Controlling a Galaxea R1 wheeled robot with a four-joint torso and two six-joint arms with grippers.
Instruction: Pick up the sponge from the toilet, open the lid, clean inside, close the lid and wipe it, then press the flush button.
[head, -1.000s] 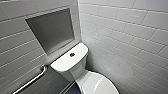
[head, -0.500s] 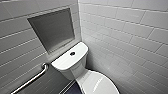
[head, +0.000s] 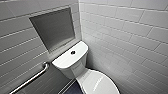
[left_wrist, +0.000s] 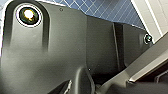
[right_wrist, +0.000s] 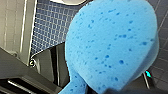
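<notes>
The white toilet stands in the corner of the tiled walls. Its flat tank top carries a round dark flush button. Below the tank, the glossy oval lid lies shut over the bowl. In the right wrist view the bright blue sponge looms large, pinched narrow at one end where my right gripper is shut on it. It hangs over blue floor tiles. My left gripper stands open with nothing in it.
A metal grab bar runs along the left wall beside the tank. A grey recessed niche sits in that wall above the tank. White tiled wall closes in on the right. Dark blue tiled floor lies below.
</notes>
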